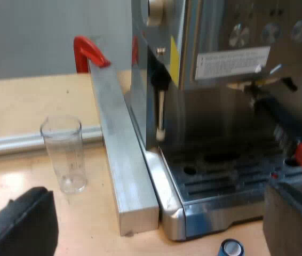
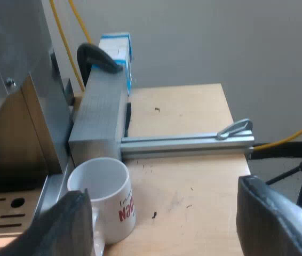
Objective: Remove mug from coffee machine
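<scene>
mug (image 2: pixel 105 197) upright on desk (image 2: pixel 193 176), just beside base of espresso machine (image 2: pixel 12 80), off the drip tray (image 2: pixel 1 210): removal looks done | right pincer (image 2: pixel 161 194) spread wide, empty, one finger beside mug, presumably to clear it | left pincer (image 1: pixel 156 205) spread, empty, facing machine's front

The left end effector (image 1: pixel 156 197) is held low, just off the front corner of the espresso machine (image 1: pixel 220 64), and is aimed toward the machine's front. Its two black fingers (image 1: pixel 23 224) are spread wide apart, with one set off the machine's side and the other before its front. The right end effector (image 2: pixel 164 197) is held low beside the same machine. Its fingers (image 2: pixel 268 218) are likewise spread wide, with one placed close to the machine's base.
</scene>
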